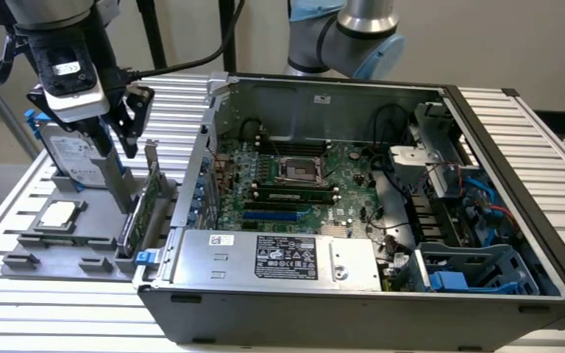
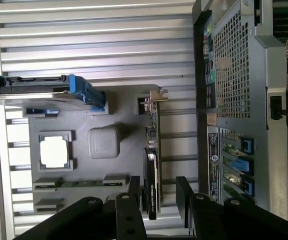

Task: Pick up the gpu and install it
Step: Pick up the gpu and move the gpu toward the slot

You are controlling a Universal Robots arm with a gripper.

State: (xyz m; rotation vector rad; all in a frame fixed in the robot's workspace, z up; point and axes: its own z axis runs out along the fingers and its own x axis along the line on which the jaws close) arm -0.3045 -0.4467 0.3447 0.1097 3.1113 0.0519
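**Gripper part open over gpu**

A drive stands to one side of the gripper. Directly beneath it, the gpu stands on edge in the holder, likely so the fingers can straddle its faces. The case lies open on the other side.

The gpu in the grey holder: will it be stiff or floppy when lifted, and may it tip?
Probably stiff: the gpu is a flat board with a metal bracket. Thin, so likely light. Standing on edge in its holder, it might tip if nudged sideways.
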